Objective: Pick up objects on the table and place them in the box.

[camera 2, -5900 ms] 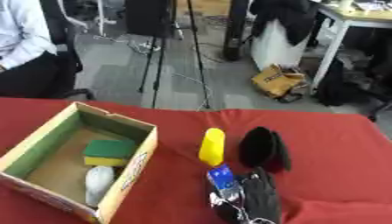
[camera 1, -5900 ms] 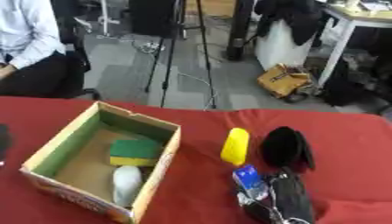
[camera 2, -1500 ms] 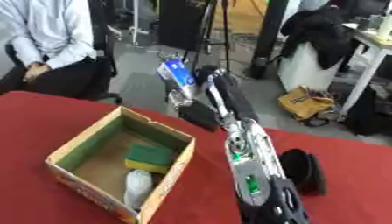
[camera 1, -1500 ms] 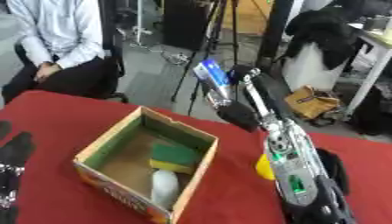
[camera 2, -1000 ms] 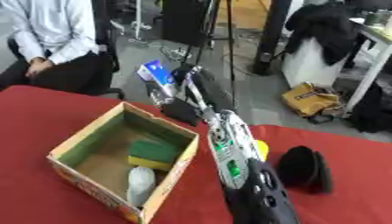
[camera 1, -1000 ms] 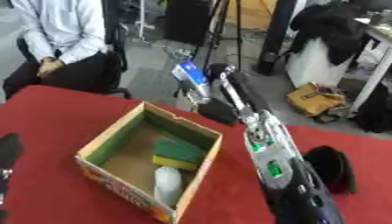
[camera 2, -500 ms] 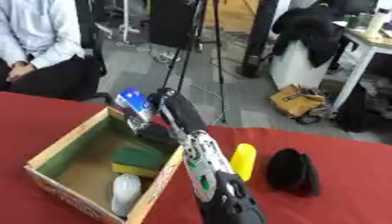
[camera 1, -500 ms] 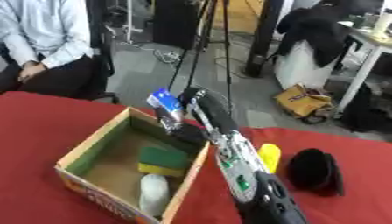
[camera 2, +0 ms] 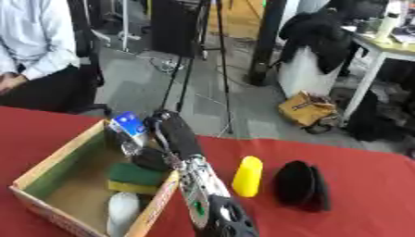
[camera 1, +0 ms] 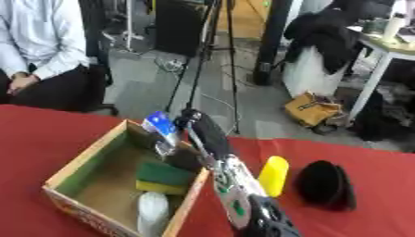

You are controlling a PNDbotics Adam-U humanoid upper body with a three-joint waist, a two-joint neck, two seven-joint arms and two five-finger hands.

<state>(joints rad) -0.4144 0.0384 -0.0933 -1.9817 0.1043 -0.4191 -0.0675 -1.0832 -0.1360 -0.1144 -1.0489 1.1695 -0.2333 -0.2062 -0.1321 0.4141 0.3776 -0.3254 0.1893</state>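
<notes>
Box [camera 1: 84,163], open-topped cardboard, sits at the left of the red bench [camera 1: 373,222], with its near corner toward the camera. Inside it lie a sponge [camera 1: 165,177], green on top and yellow below, toward the right wall, and a white oblong thing [camera 1: 152,212] at the near end. Over the box's far right corner the right hand [camera 1: 185,139] holds a small blue and white packet [camera 1: 160,125], its fingers curled round the packet's lower part; the packet is tilted and stands above the rim, over the inside of the box. The right arm [camera 1: 235,196] runs from the lower middle of the view up to that hand, passing along the box's right wall. Just right of the arm a yellow cup [camera 1: 273,175] lies on the bench, lengthwise away from the camera. Right of it, near but apart, rests a black rounded thing [camera 1: 325,185] whose kind I cannot make out. The left hand shows in neither view.
</notes>
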